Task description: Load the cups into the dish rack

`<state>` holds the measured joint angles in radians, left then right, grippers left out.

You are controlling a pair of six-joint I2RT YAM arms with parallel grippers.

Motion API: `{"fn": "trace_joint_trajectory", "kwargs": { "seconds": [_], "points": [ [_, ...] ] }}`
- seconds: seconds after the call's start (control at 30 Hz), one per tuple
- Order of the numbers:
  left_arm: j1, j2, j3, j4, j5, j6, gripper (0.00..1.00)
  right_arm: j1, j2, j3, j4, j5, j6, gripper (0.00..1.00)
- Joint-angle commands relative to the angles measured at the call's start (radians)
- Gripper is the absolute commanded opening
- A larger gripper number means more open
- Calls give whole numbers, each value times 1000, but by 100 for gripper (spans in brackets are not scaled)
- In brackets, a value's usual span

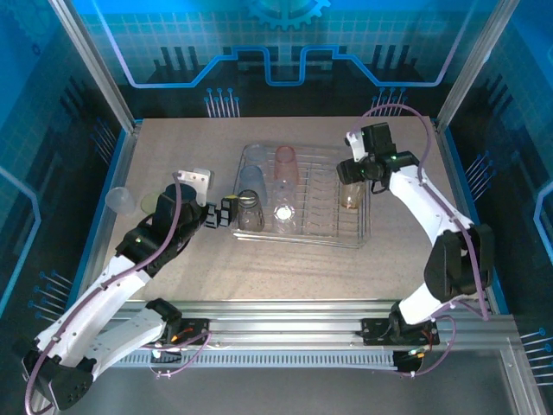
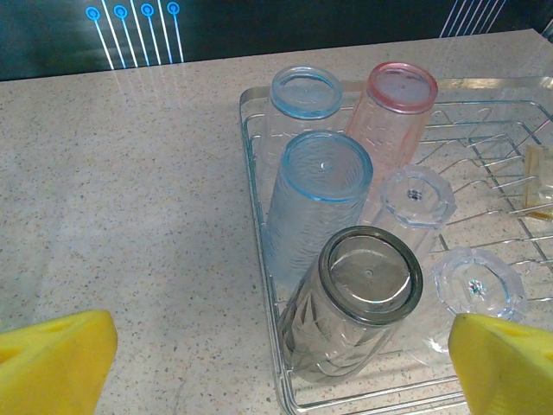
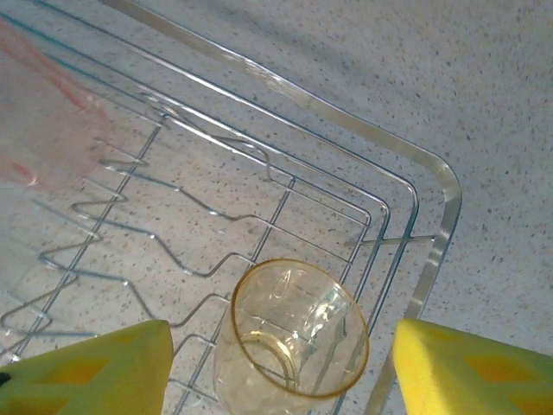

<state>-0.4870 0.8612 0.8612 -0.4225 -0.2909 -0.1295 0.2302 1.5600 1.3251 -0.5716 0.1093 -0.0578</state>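
The silver wire dish rack sits mid-table. It holds two pale blue cups, a pink cup, a smoky grey cup and two clear cups, all bottom up. An amber cup stands mouth up in the rack's right end. My right gripper is open above it, with a yellow finger on either side and a gap to each. My left gripper is open and empty, hovering just left of the rack by the grey cup. A clear cup and a yellow-green cup stand at the table's left.
The left arm partly covers the yellow-green cup. Metal posts and blue walls close in the table's sides and back. The rack's right half is bare wire with prongs, except for the amber cup.
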Motion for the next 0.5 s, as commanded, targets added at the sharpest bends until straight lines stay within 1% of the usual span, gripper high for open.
{"fn": "trace_joint_trajectory", "kwargs": {
  "seconds": [0.0, 0.17, 0.3, 0.47],
  "points": [
    [8, -16, 21, -3, 24, -14, 99, 7, -21, -29, -55, -84, -108, 68],
    [7, -15, 22, 4, 37, -20, 99, -13, 12, 16, -113, -116, -246, 68],
    [7, -25, 25, -10, 39, -20, 99, -54, 82, 145, -228, -173, -278, 66],
    [7, -48, 25, -21, 35, -18, 99, -54, 162, 255, -315, -153, -297, 62]
  ]
}}
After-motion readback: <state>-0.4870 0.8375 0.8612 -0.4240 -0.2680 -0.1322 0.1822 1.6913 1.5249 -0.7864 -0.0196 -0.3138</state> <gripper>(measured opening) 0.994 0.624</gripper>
